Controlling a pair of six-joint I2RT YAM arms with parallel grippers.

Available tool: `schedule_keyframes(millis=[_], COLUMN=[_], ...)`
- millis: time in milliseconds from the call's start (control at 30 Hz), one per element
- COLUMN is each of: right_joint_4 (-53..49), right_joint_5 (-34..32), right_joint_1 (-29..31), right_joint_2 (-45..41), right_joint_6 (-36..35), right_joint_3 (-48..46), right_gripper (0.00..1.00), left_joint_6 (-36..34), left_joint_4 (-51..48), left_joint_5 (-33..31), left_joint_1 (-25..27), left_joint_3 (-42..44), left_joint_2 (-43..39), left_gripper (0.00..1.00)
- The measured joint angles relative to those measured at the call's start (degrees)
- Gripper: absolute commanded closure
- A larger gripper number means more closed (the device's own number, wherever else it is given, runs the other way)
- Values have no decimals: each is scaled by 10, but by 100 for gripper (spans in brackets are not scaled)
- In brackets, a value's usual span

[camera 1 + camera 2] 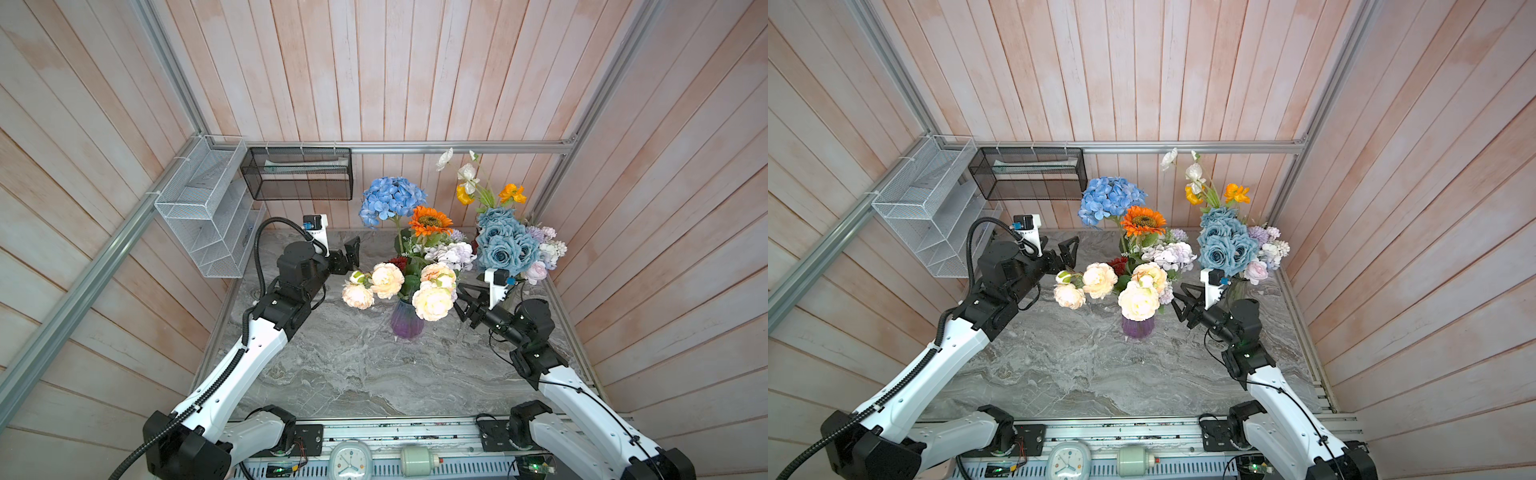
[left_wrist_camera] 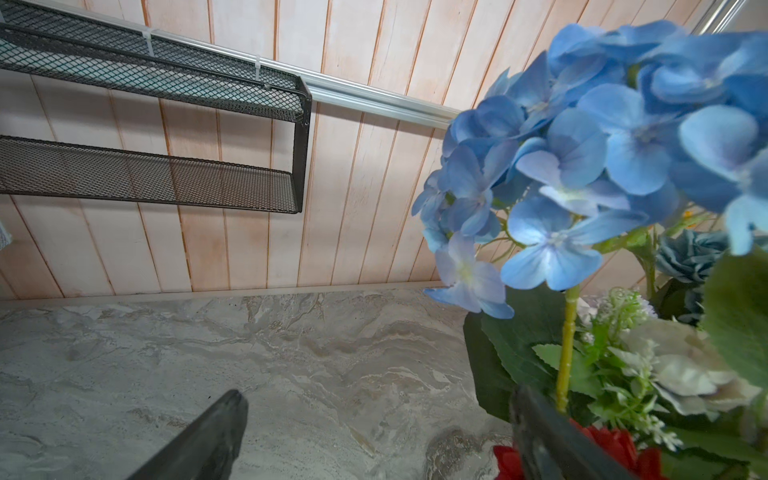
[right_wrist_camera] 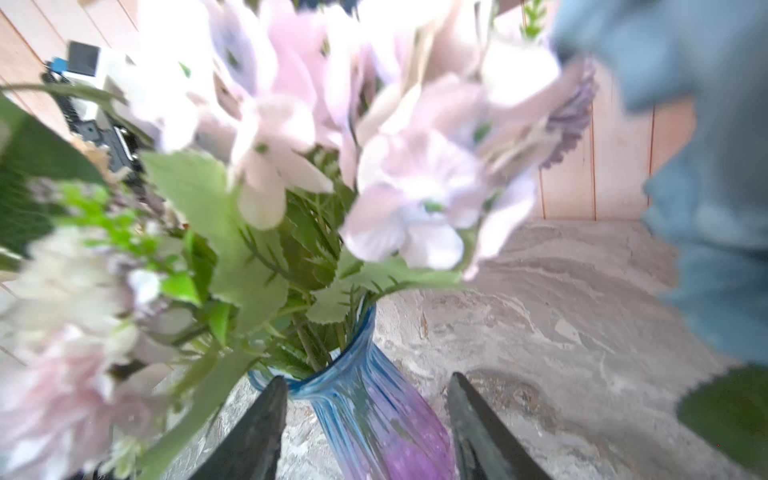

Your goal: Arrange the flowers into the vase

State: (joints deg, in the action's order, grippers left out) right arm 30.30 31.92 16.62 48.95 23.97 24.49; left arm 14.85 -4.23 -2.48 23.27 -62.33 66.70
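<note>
Right wrist view has my right claw [image 3: 368, 378] spread and empty, one finger on either side of the neck of the ribbed blue-and-purple vase [image 3: 374, 407], touching nothing I can see. In both top views that claw sits at 3 o'clock of the vase, just beside it. The left claw [image 1: 351, 259] is at 10 o'clock, fully released and also empty.

I judge the job about half done. Standing in the vase are one blue hydrangea [image 1: 392, 199], one sunflower [image 1: 430, 220], one lilac-white cluster [image 1: 453, 253], one dark red bloom [image 1: 398, 262], and four open peach roses [image 1: 386, 279] plus a bud.

Left over at 2 o'clock on the counter [image 1: 353, 365], in what looks like a clear glass jar [image 1: 1239, 289], are:
- dusty-blue roses [image 1: 500, 241], too bunched to count
- two orange poppies [image 1: 512, 192]
- at least two white poppies [image 1: 467, 171]
- some small pale blooms [image 1: 548, 249]
</note>
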Motion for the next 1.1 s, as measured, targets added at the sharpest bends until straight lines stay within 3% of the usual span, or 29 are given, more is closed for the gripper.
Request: schedule_keyframes(millis=[400, 633, 900, 1100], right_joint_4=[157, 197, 232, 211], right_joint_5=[32, 66, 81, 66], right_joint_1=[-4, -3, 22, 57], right_joint_2=[104, 169, 215, 214], right_joint_6=[44, 62, 71, 42], right_joint_3=[2, 47, 61, 64], right_gripper=[37, 40, 62, 70], left_joint_6=[9, 9, 14, 15], left_joint_4=[6, 7, 9, 10], left_joint_5=[10, 10, 10, 10], left_joint_1=[-8, -11, -15, -15], left_joint_3=[0, 0, 0, 0], left_joint_2=[24, 24, 24, 24], left_gripper=[0, 0, 0, 0])
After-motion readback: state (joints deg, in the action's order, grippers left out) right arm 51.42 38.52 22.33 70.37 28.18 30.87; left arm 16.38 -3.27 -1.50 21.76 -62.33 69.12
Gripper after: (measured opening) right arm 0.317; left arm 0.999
